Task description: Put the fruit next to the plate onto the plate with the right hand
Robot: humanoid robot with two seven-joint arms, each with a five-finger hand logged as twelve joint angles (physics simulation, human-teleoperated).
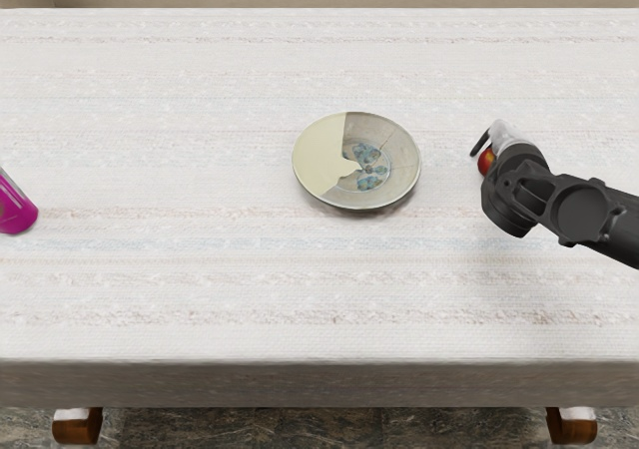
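Right hand [502, 148] over right part of bench [200, 299], arm entering from right edge. Red-orange fruit [485, 163] peeks out at hand's left side, mostly hidden beneath it; grasped or not, cannot tell. Fruit lies right of plate [318, 160], apart from it. Pink object [12, 208] at bench's left edge

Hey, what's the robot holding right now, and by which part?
Cannot be told. The right hand sits over a red fruit beside the plate, hiding most of it and any grip.
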